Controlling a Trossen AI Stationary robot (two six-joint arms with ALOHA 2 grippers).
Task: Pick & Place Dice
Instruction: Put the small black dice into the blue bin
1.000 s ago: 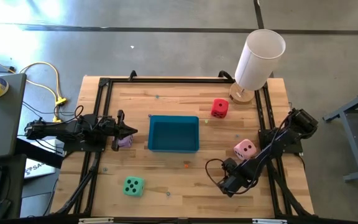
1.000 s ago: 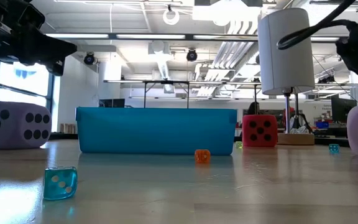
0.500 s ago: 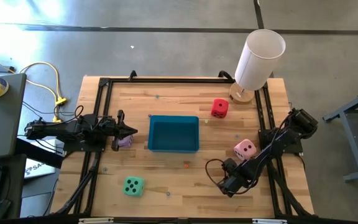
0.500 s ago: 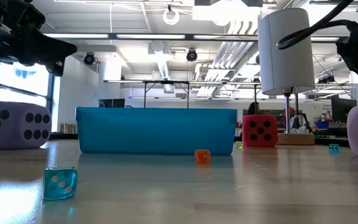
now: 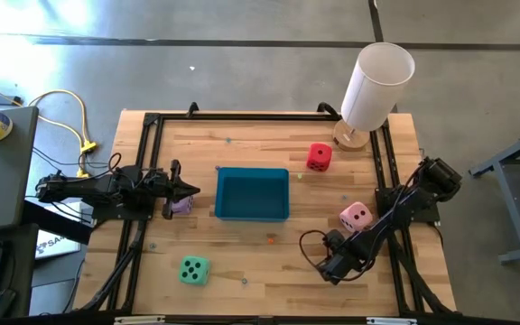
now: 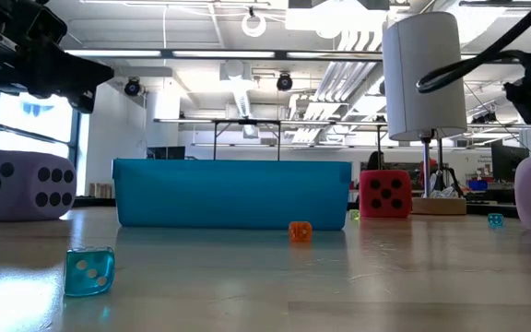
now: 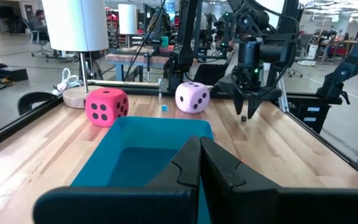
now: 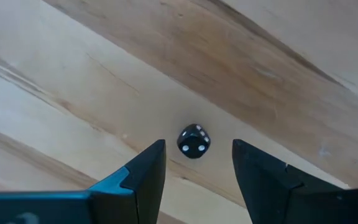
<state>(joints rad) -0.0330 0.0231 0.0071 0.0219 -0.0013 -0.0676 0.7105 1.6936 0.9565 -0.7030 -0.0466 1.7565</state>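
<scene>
Right claw (image 8: 194,165) open over tiny dark die (image 8: 194,140) | left claw (image 5: 190,190) closed | big dice: four

A teal tray (image 5: 252,195) is seen on pale wood planks (image 5: 242,144). Black pips are borne by the red die (image 5: 319,156), the pink die (image 5: 355,216), the mint green die (image 5: 193,270) and the lilac die (image 6: 18,184). A white cylinder (image 5: 376,87) is seen.
</scene>
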